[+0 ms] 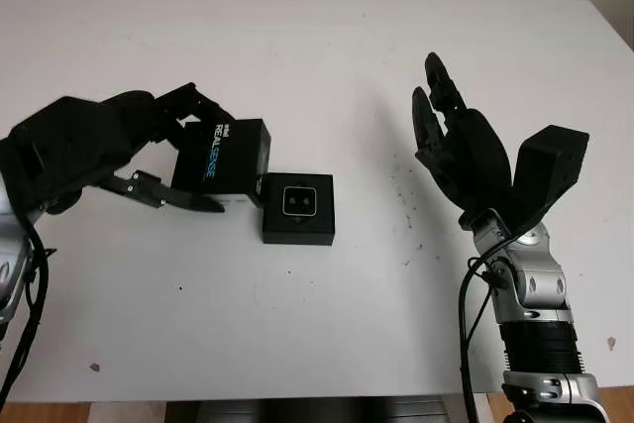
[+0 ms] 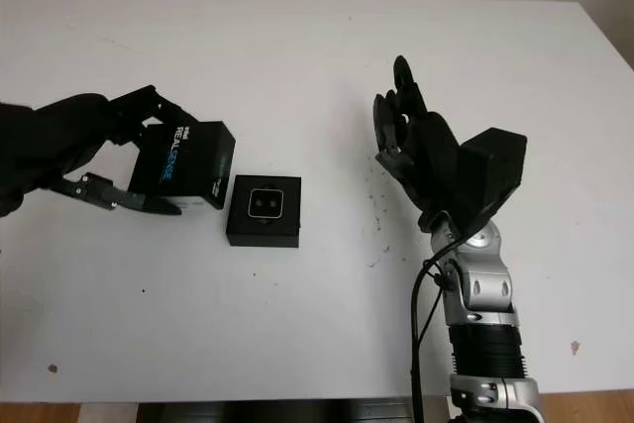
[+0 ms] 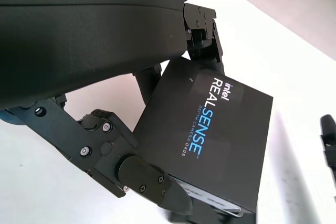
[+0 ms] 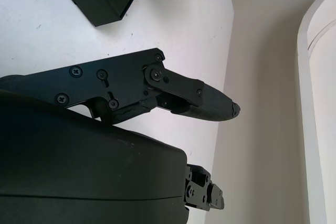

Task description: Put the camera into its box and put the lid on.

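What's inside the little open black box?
The camera sits inside the open box, lenses facing up. Whatever lies beneath it is covered. The left hand holds the lid beside it.

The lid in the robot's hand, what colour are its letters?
White and blue letters on the black cardboard lid, clearest in the left wrist view.

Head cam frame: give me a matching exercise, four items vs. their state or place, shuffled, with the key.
Items:
1. lid
2. box
3. left hand
4. right hand

States:
A. open, raised over the table's right side, holding nothing
B. flat on the table, uncovered, camera inside facing up
C. closed around the printed black piece, at the table's left
D. tilted, REALSENSE print showing, its lower corner by the box's left edge

Pairs: 1-D, 2-B, 3-C, 4-A
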